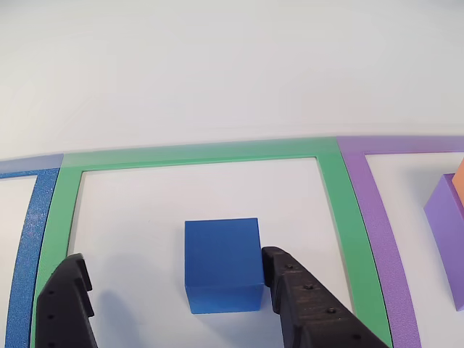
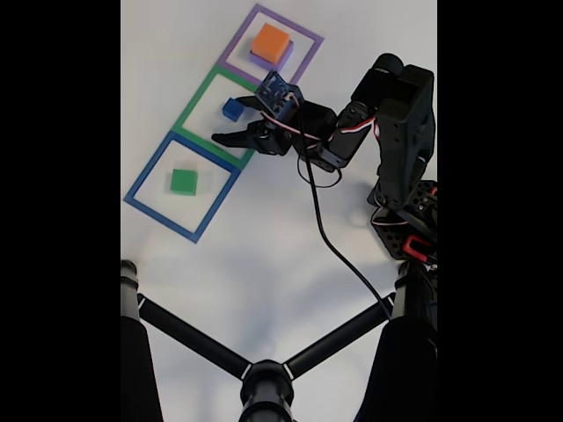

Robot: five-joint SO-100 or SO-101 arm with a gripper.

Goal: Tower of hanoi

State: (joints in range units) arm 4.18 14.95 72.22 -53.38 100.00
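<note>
The blue block [image 1: 222, 264] stands inside the green tape square [image 1: 196, 154]. My gripper [image 1: 174, 259] is open around it: the right finger [image 1: 312, 304] is close beside the block's right face, and the left finger [image 1: 65, 304] stands well apart. At the right edge the orange block [image 1: 458, 174] lies on the purple block [image 1: 446, 232]. In the fixed view the gripper [image 2: 233, 120] straddles the blue block [image 2: 232, 109]. There the orange block [image 2: 270, 42] tops the purple block [image 2: 281, 60], and the green block [image 2: 184, 181] sits alone in the blue tape square [image 2: 145, 180].
Purple tape square [image 1: 370, 217] borders the green one on the right, blue tape [image 1: 29, 239] on the left. In the fixed view the arm's base [image 2: 405, 176] stands right of the squares, a black cable [image 2: 330, 246] trails down, and a black tripod [image 2: 264, 378] spans the bottom.
</note>
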